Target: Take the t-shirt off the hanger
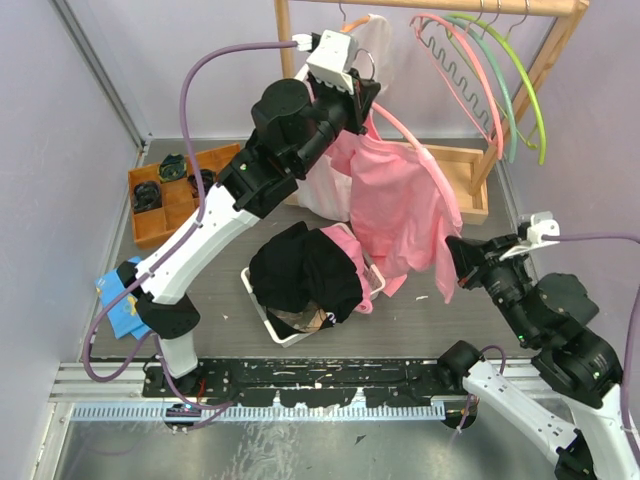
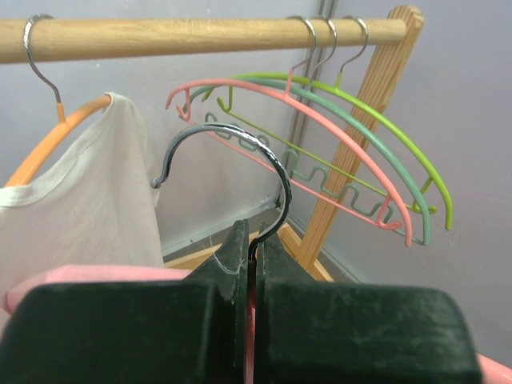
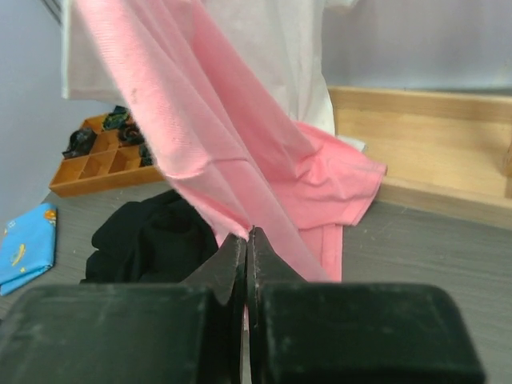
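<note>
Below the wooden rail (image 1: 540, 8), grey table (image 1: 560, 215) with everything on it. Biggest item: pink t-shirt (image 1: 395, 200), draped down from just under the rail's left half, upper part on its pink hanger (image 1: 412, 135), one sleeve held by the right arm. Behind it, white shirt (image 2: 80, 208) on an orange hanger (image 2: 56, 140) hooked at the rail's left end. White basket (image 1: 262, 315) stuffed with black clothes (image 1: 305, 275) sits well below the rail, left of centre. Orange tray (image 1: 160, 215) sits further out, below-left of the rail. Three empty hangers (image 1: 505, 85) (pink, teal, green) hang on the rail's right half. Left gripper (image 2: 250, 240): jaws fully together, clamped on the shank of the pink hanger's metal hook (image 2: 240, 140); the hook is clear of the rail, hanging free just below and in front of it. Right gripper (image 3: 248, 240): jaws pinched together with a fold of the pink t-shirt's fabric caught between the tips, low and right of the rail, cloth stretched taut up from there toward the hanger.
</note>
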